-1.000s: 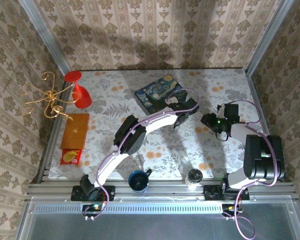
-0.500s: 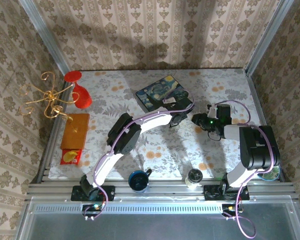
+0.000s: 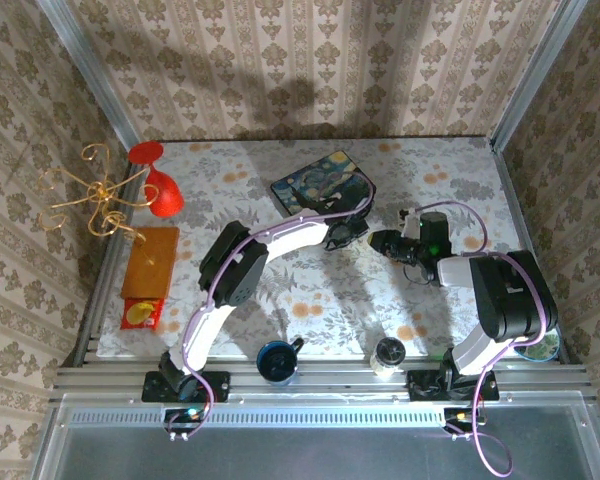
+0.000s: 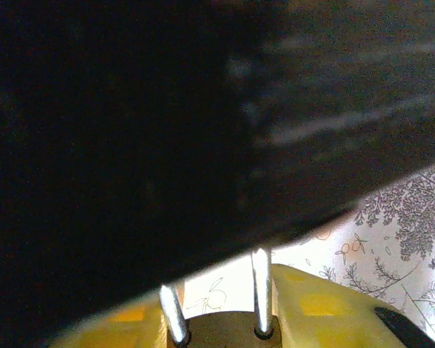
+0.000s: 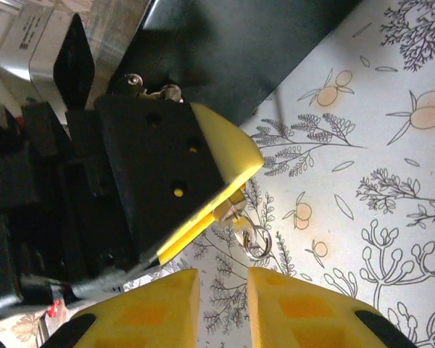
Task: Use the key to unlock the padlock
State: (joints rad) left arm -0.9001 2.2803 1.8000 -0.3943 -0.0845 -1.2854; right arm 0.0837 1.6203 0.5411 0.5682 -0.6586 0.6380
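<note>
Left wrist view shows my left gripper (image 4: 219, 322) clamped on the padlock (image 4: 225, 337) by the box (image 4: 130, 145). My right gripper (image 5: 223, 290) is slightly open, empty; I should pinch the hanging key (image 5: 238, 212) squarely before turning.

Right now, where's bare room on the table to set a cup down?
Bare cloth lies nearer than the left gripper and right gripper, which crowd the middle by the painted box. More between that box and the red goblet, and in the far right corner. Orange box crowds the left edge.
</note>
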